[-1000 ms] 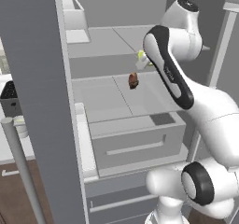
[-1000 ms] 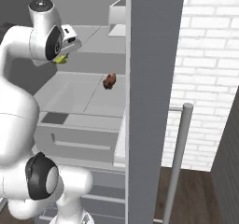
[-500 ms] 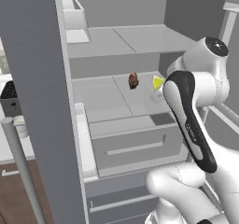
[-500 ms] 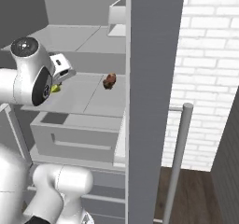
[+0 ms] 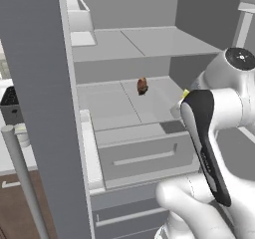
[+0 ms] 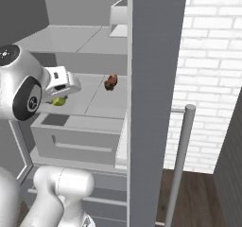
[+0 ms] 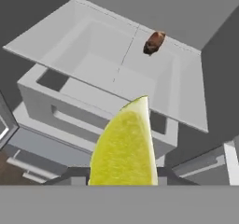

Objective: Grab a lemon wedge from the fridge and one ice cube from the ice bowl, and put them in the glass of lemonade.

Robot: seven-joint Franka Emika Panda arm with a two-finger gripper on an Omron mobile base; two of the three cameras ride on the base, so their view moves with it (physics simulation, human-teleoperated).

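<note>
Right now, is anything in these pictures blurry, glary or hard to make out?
Hand view: the lemon wedge looms large and soft-edged, the brown lump small beyond it. Left base view: flat even light, no glare, the wedge a sliver behind the arm. Right base view: the gripper shades the wedge.

On your right you see a white brick wall [image 6: 210, 56], evenly lit. Below it the floor [image 6: 198, 197] is dark brown wood. On your left there is a pale table [image 5: 10, 156] with a dark boxy appliance [image 5: 11, 106] on it, and more brown floor beneath.
</note>
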